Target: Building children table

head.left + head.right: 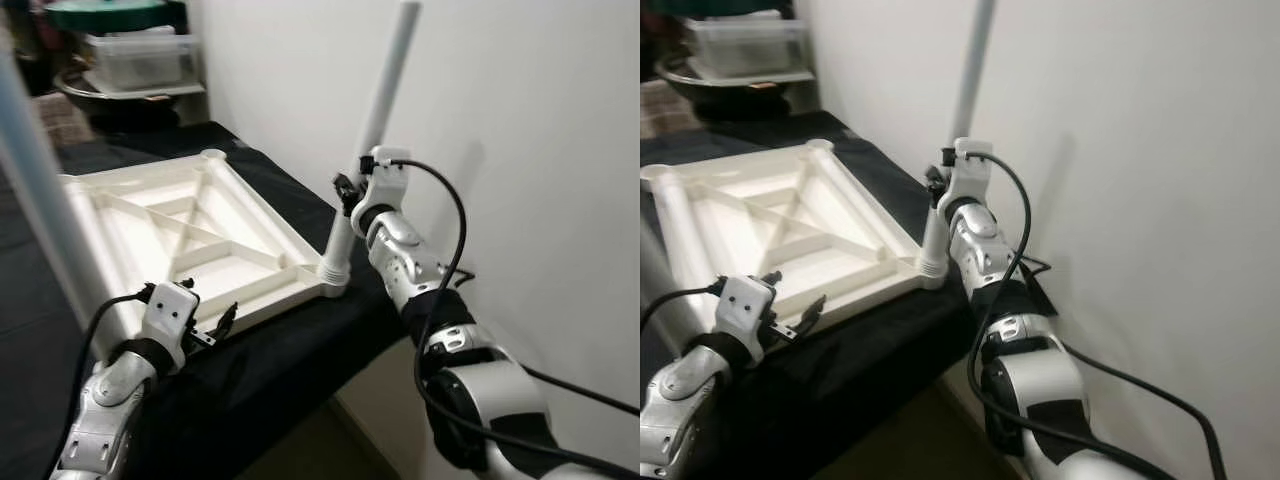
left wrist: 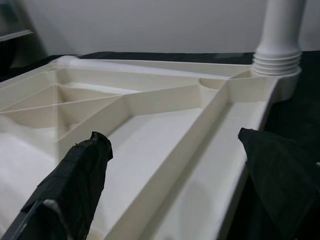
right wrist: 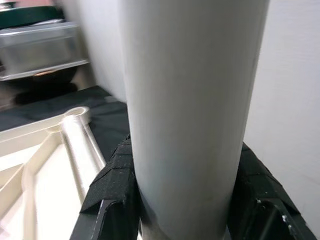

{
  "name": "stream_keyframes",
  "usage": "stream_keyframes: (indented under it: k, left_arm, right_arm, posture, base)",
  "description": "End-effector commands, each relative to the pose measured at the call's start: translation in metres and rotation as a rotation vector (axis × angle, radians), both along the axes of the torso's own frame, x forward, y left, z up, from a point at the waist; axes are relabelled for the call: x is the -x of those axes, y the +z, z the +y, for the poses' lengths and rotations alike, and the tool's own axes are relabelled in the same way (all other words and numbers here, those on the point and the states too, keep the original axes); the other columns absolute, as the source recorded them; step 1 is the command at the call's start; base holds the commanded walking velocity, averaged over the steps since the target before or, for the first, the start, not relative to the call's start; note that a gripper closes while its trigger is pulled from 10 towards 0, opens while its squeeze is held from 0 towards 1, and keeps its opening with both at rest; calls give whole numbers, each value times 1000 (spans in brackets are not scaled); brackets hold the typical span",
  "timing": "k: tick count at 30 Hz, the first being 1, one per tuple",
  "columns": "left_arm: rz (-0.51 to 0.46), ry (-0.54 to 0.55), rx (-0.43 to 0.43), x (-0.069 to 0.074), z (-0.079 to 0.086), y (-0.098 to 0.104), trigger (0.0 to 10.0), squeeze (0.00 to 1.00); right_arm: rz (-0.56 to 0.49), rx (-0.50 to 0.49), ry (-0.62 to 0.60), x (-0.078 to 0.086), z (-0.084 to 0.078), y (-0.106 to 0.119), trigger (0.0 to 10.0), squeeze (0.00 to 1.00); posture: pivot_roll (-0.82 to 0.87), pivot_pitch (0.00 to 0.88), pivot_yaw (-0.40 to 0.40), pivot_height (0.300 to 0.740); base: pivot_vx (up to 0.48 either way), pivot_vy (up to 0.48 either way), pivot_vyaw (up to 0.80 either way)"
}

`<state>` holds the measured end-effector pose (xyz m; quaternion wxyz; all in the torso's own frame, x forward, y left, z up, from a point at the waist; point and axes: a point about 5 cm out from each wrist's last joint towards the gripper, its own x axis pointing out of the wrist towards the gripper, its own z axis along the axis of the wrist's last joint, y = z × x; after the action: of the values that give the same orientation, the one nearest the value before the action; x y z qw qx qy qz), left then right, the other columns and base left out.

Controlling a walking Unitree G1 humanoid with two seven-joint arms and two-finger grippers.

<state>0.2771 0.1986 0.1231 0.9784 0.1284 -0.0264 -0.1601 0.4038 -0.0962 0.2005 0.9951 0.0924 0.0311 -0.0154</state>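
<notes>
Now table leg point(image 1: 383, 110) upright, slightly tilted.

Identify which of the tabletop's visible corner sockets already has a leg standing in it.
The near corner by the wall: a white leg stands upright in its socket, gripped by the right gripper. The far corner socket on that wall side is empty.
</notes>
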Motion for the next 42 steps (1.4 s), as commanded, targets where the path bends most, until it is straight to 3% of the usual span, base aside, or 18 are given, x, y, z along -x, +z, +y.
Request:
stream_keyframes:
  k: [1,6,7,10,17,21,23,24,26,27,29,30,34,36,37,38,40,42]
  left_arm:
    - [-3,8,-9,-2,2,0,10000,0]
    - [-2,8,-9,-2,3,0,10000,0]
    - [-2,8,-8,-2,3,0,10000,0]
    - [-1,8,-4,-2,1,-1,10000,0]
    - [3,6,1,-1,0,-3,10000,0]
    - [2,3,-1,-2,0,-2,10000,0]
    - [2,3,-1,-2,0,-2,10000,0]
    - [1,3,-1,-3,0,-2,10000,0]
    - [0,3,-2,-3,0,-2,10000,0]
    - [0,4,-1,-3,0,-2,10000,0]
    - [0,4,-1,-3,0,-2,10000,0]
    - [0,4,0,-2,0,-2,10000,0]
    - [2,6,3,-1,0,-2,10000,0]
    - [2,6,3,-1,0,-2,10000,0]
    - [2,5,3,-2,-1,-2,10000,0]
    - [2,5,3,-2,-1,-2,10000,0]
    - [0,2,4,-2,-1,-1,10000,0]
    - [-1,2,4,-3,-1,-1,10000,0]
  right_arm:
    - [222,-17,-127,12,-20,-54,0,0]
    - [216,13,-55,18,-5,-57,0,0]
    - [201,16,30,19,5,-56,10000,0]
    - [131,10,129,20,15,-44,10000,0]
    - [28,20,172,12,9,-19,10000,0]
    - [-147,2,254,7,-2,15,10000,0]
    - [-147,2,254,7,-2,15,10000,0]
    - [-166,36,264,5,-6,21,10000,1000]
    - [-170,68,274,3,-11,25,10000,1000]
    - [-159,79,293,1,-14,28,10000,820]
    - [-159,79,293,1,-14,28,10000,820]
    - [-164,83,329,0,-15,32,10000,0]
    - [-235,31,631,6,-6,49,10000,0]
    - [-235,31,631,6,-6,49,10000,0]
    - [-262,60,742,9,-6,52,10000,0]
    - [-262,60,742,9,-6,52,10000,0]
    - [-229,149,950,12,-9,45,10000,0]
    - [-199,177,1006,12,-10,40,10000,0]
  posture:
    - [52,0,-108,740]
    - [43,0,-108,740]
    - [42,0,-108,740]
    - [40,0,-109,740]
    - [37,0,-109,740]
    - [36,0,-105,740]
    - [36,0,-105,740]
    - [36,0,-105,740]
    - [35,0,-111,740]
    - [35,0,-111,740]
    - [35,0,-111,740]
    - [41,0,-116,740]
    - [42,0,-117,740]
    - [42,0,-117,740]
    - [44,0,-117,740]
    - [44,0,-117,740]
    - [44,0,-117,740]
    - [47,0,-123,740]
  base:
    - [0,0,0]
    - [0,0,0]
    - [0,0,0]
    - [0,0,0]
    - [0,0,0]
    - [0,0,0]
    - [0,0,0]
    - [0,0,0]
    - [0,0,0]
    - [0,0,0]
    - [0,0,0]
    - [0,0,0]
    - [0,0,0]
    - [0,0,0]
    - [0,0,0]
    - [0,0,0]
    - [0,0,0]
    - [0,0,0]
